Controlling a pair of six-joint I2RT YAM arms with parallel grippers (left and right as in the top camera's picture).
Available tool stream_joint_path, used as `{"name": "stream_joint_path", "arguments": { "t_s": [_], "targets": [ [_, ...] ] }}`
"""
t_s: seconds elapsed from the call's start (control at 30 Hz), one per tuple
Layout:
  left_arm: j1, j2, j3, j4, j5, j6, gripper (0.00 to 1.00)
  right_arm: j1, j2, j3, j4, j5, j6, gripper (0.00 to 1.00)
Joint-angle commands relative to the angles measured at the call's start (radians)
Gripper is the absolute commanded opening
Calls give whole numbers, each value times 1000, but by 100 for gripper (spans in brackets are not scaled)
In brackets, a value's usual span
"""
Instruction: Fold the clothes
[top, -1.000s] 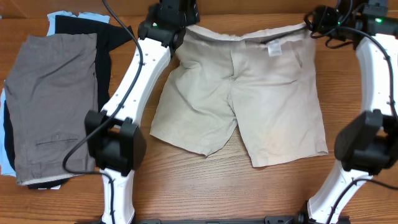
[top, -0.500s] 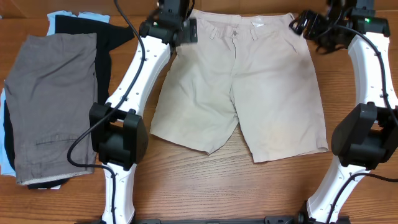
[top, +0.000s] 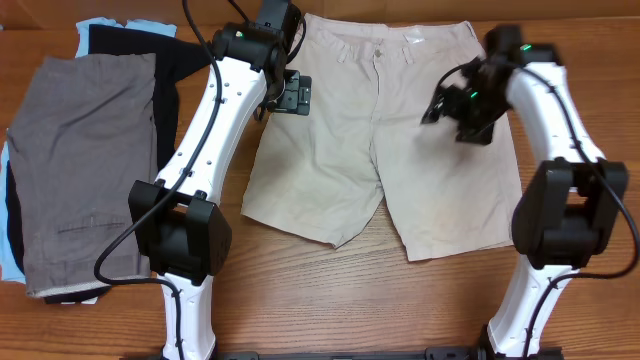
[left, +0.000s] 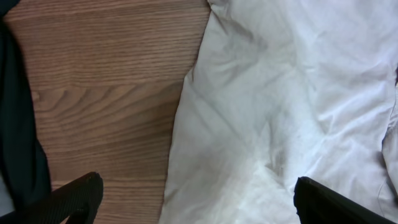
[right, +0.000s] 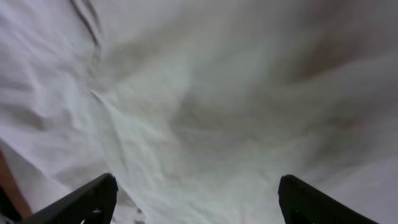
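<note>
The light beige khaki shorts (top: 385, 130) lie flat and spread on the table, waistband at the far edge, both legs toward me. My left gripper (top: 290, 96) is open and empty, hovering at the shorts' left hip edge; its view shows the pale cloth (left: 292, 112) beside bare wood. My right gripper (top: 455, 103) is open and empty above the right leg; its view is filled with the cloth (right: 211, 106). At the left lies a stack with grey shorts (top: 85, 165) on top of black (top: 175, 60) and light-blue (top: 105, 22) pieces.
The wooden table (top: 330, 300) runs under everything. The white left arm (top: 215, 140) stretches between the stack and the khaki shorts. The right arm (top: 560, 130) arches along the shorts' right side.
Both grippers let go of the waistband, which now lies flat at the far edge. They have drawn back toward me, the left to the hip edge, the right over the right leg.
</note>
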Motion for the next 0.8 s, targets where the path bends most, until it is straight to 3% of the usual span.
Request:
{"name": "stream_joint_path", "arguments": {
  "t_s": [0.0,0.23,0.47,0.77],
  "targets": [
    [-3,-28,19,-4,16,18,100,5,-31,-111,48,33,47,87],
    [-5,-27,19,21,16,20,100,-6,-31,-263,167,37,106,88],
    [-7,-27,19,27,19,20,100,-63,-30,-372,235,128,186,99],
    [-9,-27,19,49,19,24,100,-278,-30,-394,293,145,212,99]
  ]
}}
